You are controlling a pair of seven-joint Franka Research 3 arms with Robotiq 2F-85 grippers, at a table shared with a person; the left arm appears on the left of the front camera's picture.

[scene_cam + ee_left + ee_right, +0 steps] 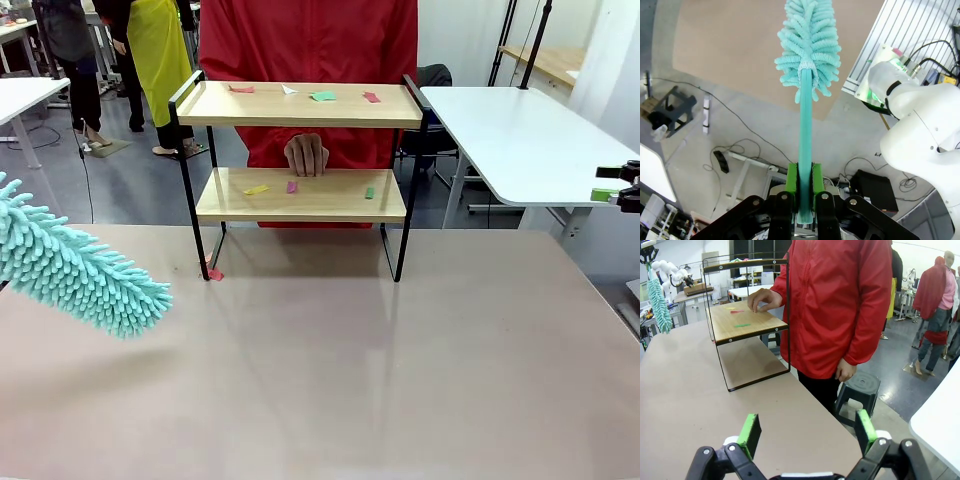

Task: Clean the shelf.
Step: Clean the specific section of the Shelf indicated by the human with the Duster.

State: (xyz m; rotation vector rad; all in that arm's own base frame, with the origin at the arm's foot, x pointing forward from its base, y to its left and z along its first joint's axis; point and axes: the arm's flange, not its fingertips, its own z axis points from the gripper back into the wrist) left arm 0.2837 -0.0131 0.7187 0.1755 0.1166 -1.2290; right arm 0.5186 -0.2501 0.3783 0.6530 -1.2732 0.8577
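desk (350,380): plain brown top. It carries the shelf and one red scrap (214,273) by the shelf's left front foot. person (310,40) in a red jacket stands at 12 o'clock, just behind the shelf.

shelf (300,150): upright at 12 o'clock, at the desk's far edge, roughly centred.

duster (80,270): teal with a fluffy head. It comes in from 9 o'clock and hangs above the desk, tip pointing toward 4. Well apart from the shelf, no contact.

left pincer (805,176): clamped on the duster's handle, a green pad on each side. right pincer (807,432): jaws wide with nothing between them, parked off the desk at 3 o'clock.

hand (307,155): the person's, fingertips on the back of the lower board (300,205), mid-span.

scraps, top board (300,115): four in a row, red (241,89), white (289,89), green (322,96), red (371,97). Lower board has three: yellow (256,189), purple (292,186), green (369,192).

Progress, my read: the tool is in the grip and that's all. Neither board looks swept, and litter sits on both. Left to do: bring the duster across to 12, sweep the top board, then the lower one, until all seven scraps are off. The hand on the lower board sits in the sweep path, so that pass likely needs care. The scrap on the desk may need clearing too.
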